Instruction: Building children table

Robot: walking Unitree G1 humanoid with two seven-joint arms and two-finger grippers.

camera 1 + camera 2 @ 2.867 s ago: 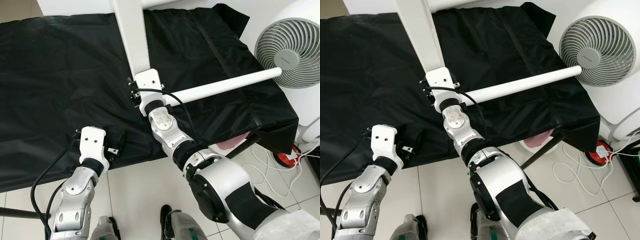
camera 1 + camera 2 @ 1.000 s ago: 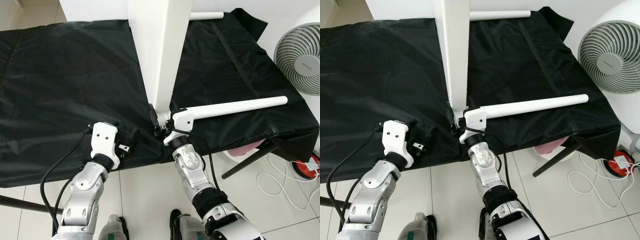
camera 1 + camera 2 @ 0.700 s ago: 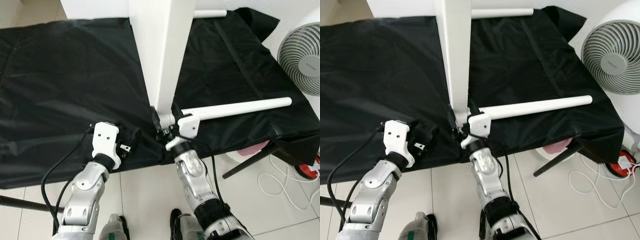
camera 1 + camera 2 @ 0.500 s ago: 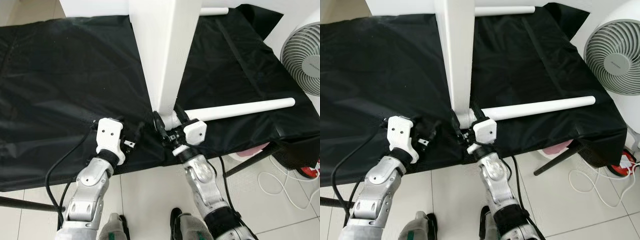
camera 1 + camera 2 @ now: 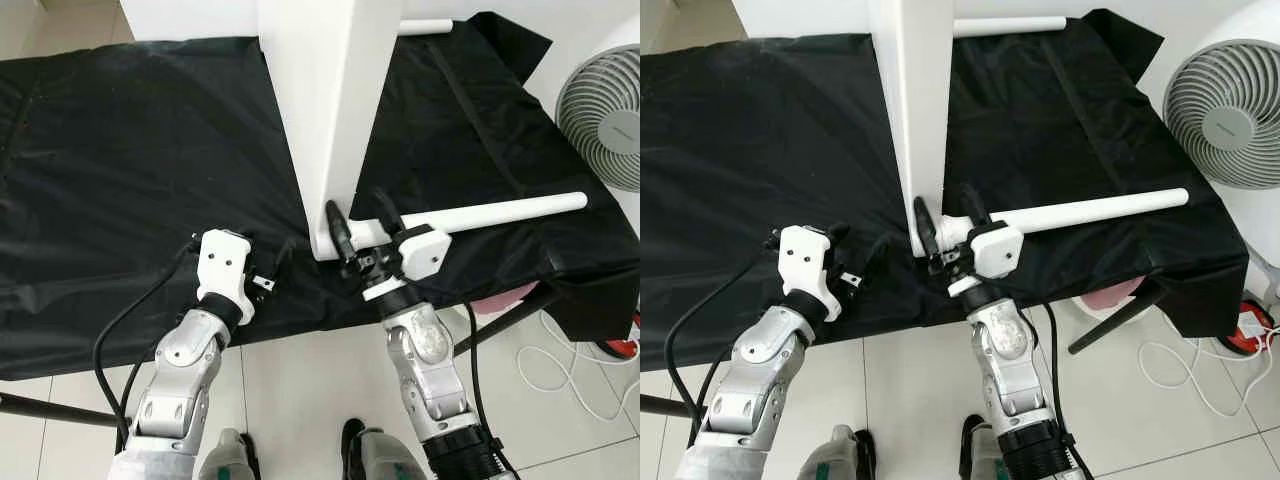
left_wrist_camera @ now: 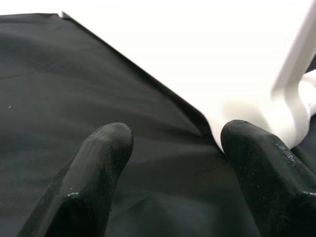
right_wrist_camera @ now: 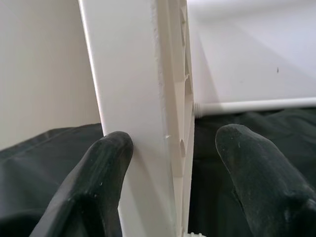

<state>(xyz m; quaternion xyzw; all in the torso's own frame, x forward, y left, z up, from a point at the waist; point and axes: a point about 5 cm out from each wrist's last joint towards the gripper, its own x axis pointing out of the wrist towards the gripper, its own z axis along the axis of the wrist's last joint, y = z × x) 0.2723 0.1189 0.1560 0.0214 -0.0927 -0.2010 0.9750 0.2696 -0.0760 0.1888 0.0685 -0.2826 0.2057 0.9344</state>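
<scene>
A white tabletop [image 5: 320, 100] stands on its edge on the black cloth [image 5: 120, 150]. One white leg [image 5: 480, 212] sticks out to the right from its lower corner; a second leg [image 5: 425, 24] shows at the far end. My right gripper [image 5: 360, 222] is open, its fingers straddling the tabletop's lower corner where the leg joins. In the right wrist view one finger [image 7: 106, 168] lies against the panel's face, the other [image 7: 247, 168] stands apart from its ribbed edge. My left gripper [image 5: 857, 243] is open over the cloth, just left of that corner, with one finger [image 6: 256, 163] close to it.
The cloth-covered table's front edge [image 5: 300, 320] is right at my arms. A white fan [image 5: 605, 120] stands at the right. A black table leg [image 5: 500, 320], a pink object [image 5: 490, 300] and white cables [image 5: 570, 370] are on the tiled floor at the right.
My right wrist has swung to the right and turned, its fingers now around the tabletop's corner. My left gripper has edged up and right toward that corner.
</scene>
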